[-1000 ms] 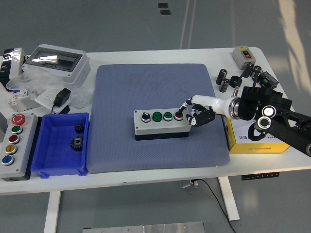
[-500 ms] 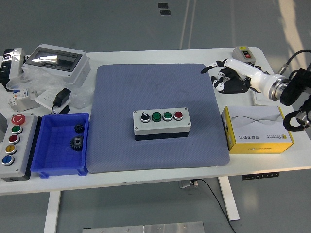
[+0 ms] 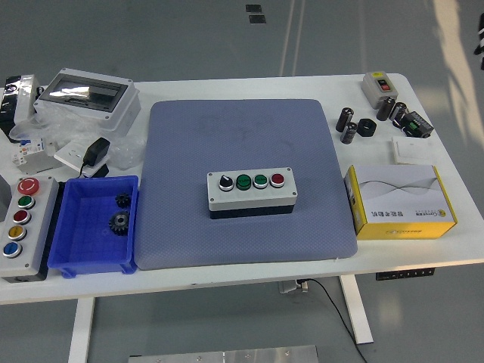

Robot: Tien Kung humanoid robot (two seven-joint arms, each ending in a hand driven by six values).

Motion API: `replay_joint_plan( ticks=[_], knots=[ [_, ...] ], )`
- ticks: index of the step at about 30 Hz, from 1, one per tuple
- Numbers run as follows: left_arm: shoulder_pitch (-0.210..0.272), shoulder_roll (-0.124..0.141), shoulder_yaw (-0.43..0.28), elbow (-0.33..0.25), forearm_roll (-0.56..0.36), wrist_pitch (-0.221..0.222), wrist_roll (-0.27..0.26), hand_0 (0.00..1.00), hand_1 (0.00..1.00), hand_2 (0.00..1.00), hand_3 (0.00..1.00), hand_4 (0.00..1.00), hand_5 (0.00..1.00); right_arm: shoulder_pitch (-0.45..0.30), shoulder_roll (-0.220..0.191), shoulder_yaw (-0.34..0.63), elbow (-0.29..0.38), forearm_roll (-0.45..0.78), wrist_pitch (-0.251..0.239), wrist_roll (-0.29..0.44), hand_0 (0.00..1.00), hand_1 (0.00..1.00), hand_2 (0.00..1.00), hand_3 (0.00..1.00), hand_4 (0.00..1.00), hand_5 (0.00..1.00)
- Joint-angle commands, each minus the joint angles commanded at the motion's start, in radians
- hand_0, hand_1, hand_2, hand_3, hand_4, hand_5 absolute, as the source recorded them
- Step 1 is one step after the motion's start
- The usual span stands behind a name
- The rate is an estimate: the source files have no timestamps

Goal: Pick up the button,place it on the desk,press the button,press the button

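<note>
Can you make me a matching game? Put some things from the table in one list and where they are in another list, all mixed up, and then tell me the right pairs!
Things:
1. button box
2. gears
3. yellow box
4. black plug

Places:
A. in the blue bin
B. on the blue mat
C. table's left side, behind the bin
D. right of the mat, near the front edge

Pairs: 1-B, 2-A, 3-D, 4-C

A blue bin (image 3: 72,249) holds two gears (image 3: 119,214); a yellow box (image 3: 401,202) sits right of the blue mat (image 3: 242,136)
</note>
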Motion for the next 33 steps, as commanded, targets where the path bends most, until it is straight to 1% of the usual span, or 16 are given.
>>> replay_joint_plan(
  ticks=[1, 4, 5, 6, 7, 12, 13, 16, 18, 19, 24, 25, 30, 31, 33],
  knots=[
    [0.000, -0.005, 0.000, 0.000, 0.002, -0.001, 0.000, 0.624, 0.505, 0.526, 0.587, 0.596, 0.219, -0.001, 0.002, 0.023, 0.001, 0.000, -0.010, 0.006, 0.236, 0.401, 0.521, 0.713, 0.590, 0.318],
    [0.001, -0.029, -0.006, 0.000, 0.015, -0.005, 0.002, 0.624, 0.505, 0.526, 0.587, 0.596, 0.219, 0.004, 0.006, 0.061, 0.001, -0.010, -0.018, 0.007, 0.236, 0.401, 0.521, 0.713, 0.590, 0.318],
    [0.002, -0.035, -0.007, 0.000, 0.018, -0.006, 0.003, 0.624, 0.505, 0.526, 0.587, 0.596, 0.219, 0.007, 0.005, 0.061, 0.001, -0.015, -0.017, 0.005, 0.236, 0.401, 0.521, 0.713, 0.590, 0.318],
    [0.005, -0.047, -0.008, 0.000, 0.019, -0.007, 0.003, 0.624, 0.505, 0.526, 0.587, 0.596, 0.219, 0.018, 0.001, 0.045, 0.001, -0.030, -0.012, 0.000, 0.236, 0.401, 0.521, 0.713, 0.590, 0.318],
    [0.007, -0.055, -0.010, 0.000, 0.022, -0.008, 0.004, 0.624, 0.505, 0.526, 0.586, 0.596, 0.219, 0.028, -0.001, 0.030, 0.001, -0.044, -0.008, -0.005, 0.378, 0.526, 0.596, 0.706, 0.582, 0.304],
    [0.025, -0.091, -0.013, 0.000, 0.022, -0.010, 0.002, 0.624, 0.505, 0.526, 0.586, 0.596, 0.219, 0.090, -0.009, -0.061, -0.005, -0.121, 0.009, -0.034, 0.378, 0.526, 0.596, 0.706, 0.582, 0.304],
    [0.027, -0.097, -0.013, 0.000, 0.020, -0.010, 0.001, 0.624, 0.504, 0.526, 0.587, 0.596, 0.219, 0.099, -0.007, -0.076, -0.007, -0.136, 0.012, -0.041, 0.443, 0.589, 0.632, 0.703, 0.583, 0.293],
    [0.034, -0.111, -0.012, 0.000, 0.015, -0.011, 0.000, 0.624, 0.504, 0.526, 0.587, 0.596, 0.219, 0.121, 0.007, -0.107, -0.010, -0.177, 0.019, -0.058, 0.443, 0.589, 0.632, 0.703, 0.583, 0.293],
    [0.038, -0.120, -0.009, 0.000, 0.010, -0.012, -0.002, 0.624, 0.504, 0.526, 0.587, 0.596, 0.219, 0.130, 0.024, -0.121, -0.012, -0.202, 0.019, -0.066, 0.443, 0.589, 0.632, 0.703, 0.583, 0.293],
    [0.039, -0.123, -0.008, 0.000, 0.008, -0.012, -0.002, 0.623, 0.505, 0.526, 0.587, 0.596, 0.218, 0.132, 0.027, -0.124, -0.012, -0.208, 0.019, -0.067, 0.493, 0.604, 0.644, 0.698, 0.584, 0.293],
    [0.049, -0.145, 0.006, 0.000, -0.026, -0.011, -0.003, 0.623, 0.505, 0.526, 0.587, 0.596, 0.218, 0.145, 0.073, -0.166, -0.033, -0.247, 0.006, -0.068, 0.493, 0.604, 0.644, 0.698, 0.584, 0.293],
    [0.050, -0.148, 0.007, 0.000, -0.033, -0.011, -0.003, 0.624, 0.505, 0.527, 0.587, 0.597, 0.218, 0.146, 0.081, -0.177, -0.042, -0.249, 0.002, -0.066, 0.535, 0.619, 0.653, 0.698, 0.586, 0.293],
    [0.048, -0.155, 0.009, 0.000, -0.049, -0.010, -0.005, 0.624, 0.505, 0.527, 0.587, 0.597, 0.218, 0.132, 0.129, -0.224, -0.078, -0.273, -0.003, -0.067, 0.535, 0.619, 0.653, 0.698, 0.586, 0.293],
    [0.047, -0.156, 0.009, 0.000, -0.049, -0.010, -0.005, 0.624, 0.505, 0.527, 0.588, 0.598, 0.219, 0.128, 0.138, -0.229, -0.082, -0.276, -0.003, -0.067, 0.556, 0.634, 0.666, 0.698, 0.588, 0.297],
    [0.046, -0.155, 0.009, 0.000, -0.052, -0.010, -0.004, 0.624, 0.505, 0.527, 0.588, 0.598, 0.219, 0.121, 0.150, -0.235, -0.087, -0.282, -0.006, -0.066, 0.556, 0.634, 0.666, 0.698, 0.588, 0.297]
  ],
)
